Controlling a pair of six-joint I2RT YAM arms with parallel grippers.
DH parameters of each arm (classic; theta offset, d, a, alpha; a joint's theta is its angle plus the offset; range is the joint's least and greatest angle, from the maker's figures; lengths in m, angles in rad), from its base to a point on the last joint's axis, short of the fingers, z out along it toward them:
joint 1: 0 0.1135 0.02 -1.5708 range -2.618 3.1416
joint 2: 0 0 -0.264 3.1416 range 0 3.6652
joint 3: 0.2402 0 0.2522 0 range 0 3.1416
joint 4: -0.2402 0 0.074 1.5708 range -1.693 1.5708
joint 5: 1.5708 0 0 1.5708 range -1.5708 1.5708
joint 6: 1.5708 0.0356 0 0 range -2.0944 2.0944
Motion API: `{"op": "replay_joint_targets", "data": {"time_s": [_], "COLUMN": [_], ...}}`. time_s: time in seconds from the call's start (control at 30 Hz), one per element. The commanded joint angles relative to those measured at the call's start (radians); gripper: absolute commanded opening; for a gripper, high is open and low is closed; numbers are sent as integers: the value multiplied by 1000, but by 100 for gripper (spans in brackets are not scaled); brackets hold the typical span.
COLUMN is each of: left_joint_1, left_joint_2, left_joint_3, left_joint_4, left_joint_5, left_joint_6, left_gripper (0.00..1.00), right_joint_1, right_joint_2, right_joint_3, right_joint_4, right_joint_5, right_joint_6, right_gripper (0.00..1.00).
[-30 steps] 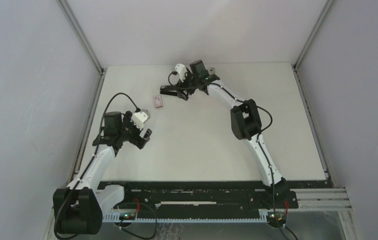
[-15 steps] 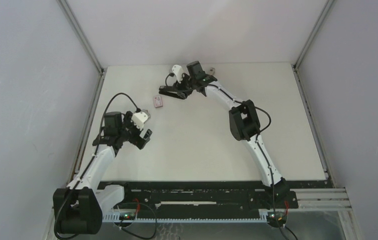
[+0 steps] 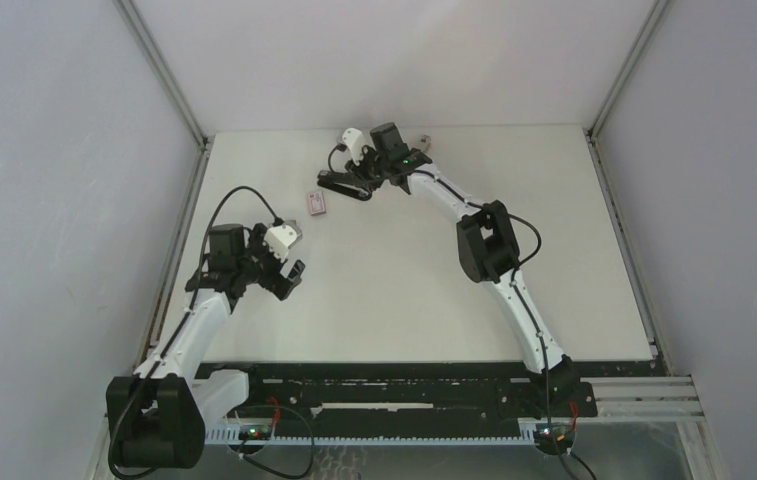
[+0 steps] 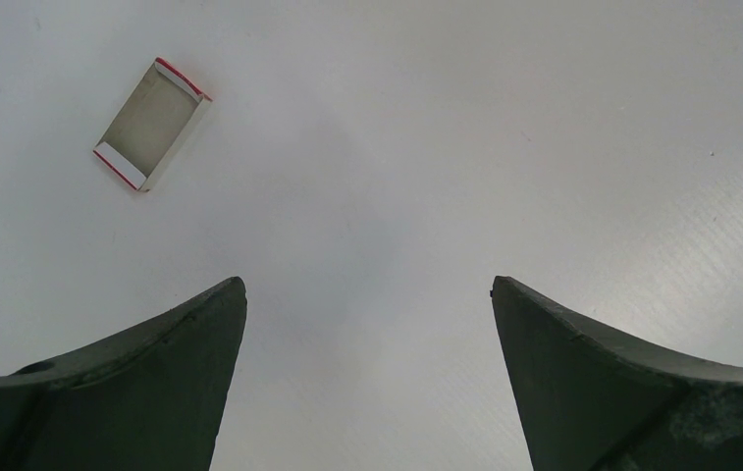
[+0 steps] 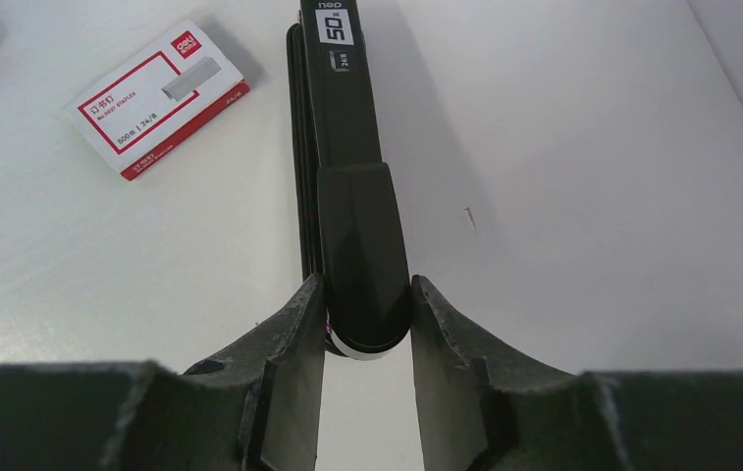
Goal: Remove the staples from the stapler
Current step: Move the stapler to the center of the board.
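No staples show in any view; I judge they sit inside the stapler (image 5: 352, 196), which lies closed and flat on the table (image 5: 593, 196), nose pointing toward my right wrist. My right gripper (image 5: 365, 294) is narrow around the stapler's front end, a finger against each side. The grip looks made, though I can't be sure from this angle. A labelled staple box (image 5: 156, 98) lies near the stapler, apart from it. My left gripper (image 4: 367, 289) hangs wide open and holds nothing, a small open carton (image 4: 151, 123) ahead of it. Nothing is unloaded yet: opening the stapler and removing the strips both remain.
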Motion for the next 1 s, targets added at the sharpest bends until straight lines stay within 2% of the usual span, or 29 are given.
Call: {"op": "replay_joint_targets", "data": {"time_s": [0.0,0.17,0.33,0.53,0.97], "left_joint_1": [7,7,7,7,7], "left_joint_2": [-13,-20,-26,-44,-94], "left_joint_3": [16,15,16,18,27], "left_joint_4": [4,2,-1,-6,2], "left_joint_5": [36,41,42,49,94], "left_joint_6": [15,16,14,11,5], "left_gripper": [100,100,100,100,100], "right_joint_1": [15,12,9,4,-4], "right_joint_2": [-57,-119,-209,-351,-704], "right_joint_3": [-8,-69,-148,-320,-839], "right_joint_4": [35,9,-29,-65,-3], "right_joint_5": [47,53,40,-5,-21], "right_joint_6": [13,13,-3,-44,-129], "right_gripper": [14,0,0,0,0]}}
